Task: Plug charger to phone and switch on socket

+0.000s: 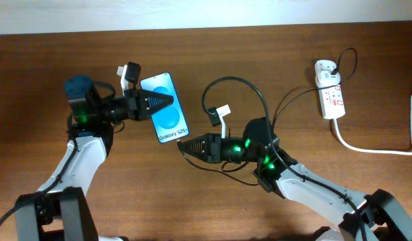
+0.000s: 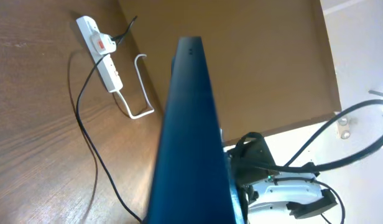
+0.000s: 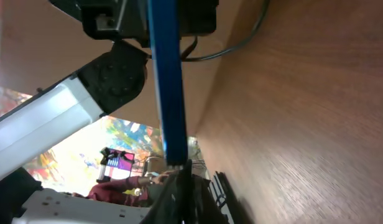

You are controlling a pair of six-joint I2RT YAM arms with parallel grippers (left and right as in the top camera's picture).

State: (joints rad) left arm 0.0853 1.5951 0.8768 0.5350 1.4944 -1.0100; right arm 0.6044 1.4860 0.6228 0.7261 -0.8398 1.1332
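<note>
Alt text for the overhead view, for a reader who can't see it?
The left fingers grip the phone, its blue screen facing up, while the shut right fingers meet its bottom end. The white socket lies at the far right of the wooden table.

The brown wooden bench (image 1: 273, 53) bore the socket (image 1: 330, 90), its white cord (image 1: 373, 150) and the charger (image 1: 296, 97) cable.

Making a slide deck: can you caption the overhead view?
The phone sits in the left gripper; the right gripper holds the charger at its lower end; socket far right.
</note>
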